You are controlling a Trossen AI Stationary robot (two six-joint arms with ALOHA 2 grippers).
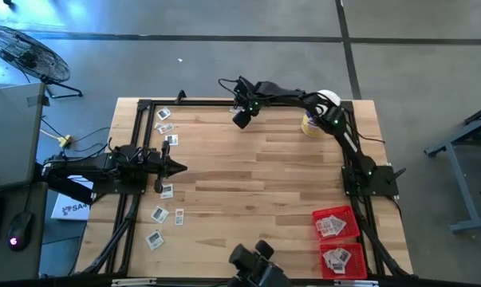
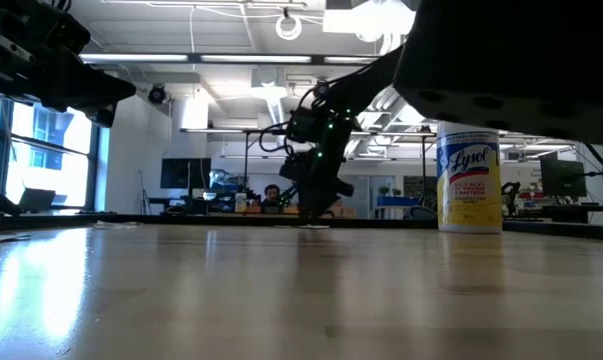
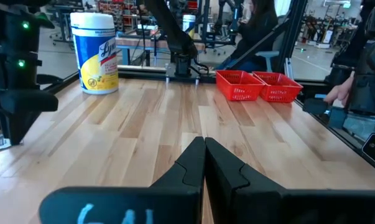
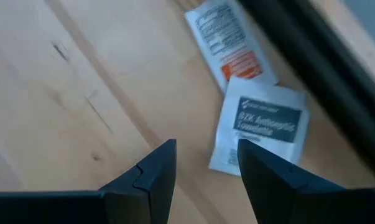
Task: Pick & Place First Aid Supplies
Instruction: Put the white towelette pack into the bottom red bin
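Note:
Several small white-grey packets [image 1: 167, 190] lie flat along the table's left side in the high view. Two more lie by the dark far rail in the right wrist view: one with a dark label [image 4: 259, 124], one with an orange mark [image 4: 227, 43]. My right gripper [image 4: 203, 168] is open, its fingers just short of the dark-labelled packet. In the high view it [image 1: 242, 118] is near the far edge and hides those two packets. My left gripper [image 1: 176, 167] is shut over the table's left part, beside the packets, raised off the wood [image 3: 204, 155]. Two red trays [image 1: 334, 223] hold packets.
A yellowish Lysol jar [image 1: 316, 119] with a white lid stands on the far right of the table, beside my right arm. The red trays [image 3: 240, 84] sit at the near right corner. A dark frame rail [image 1: 140, 159] borders the table. Bare wood lies in the middle.

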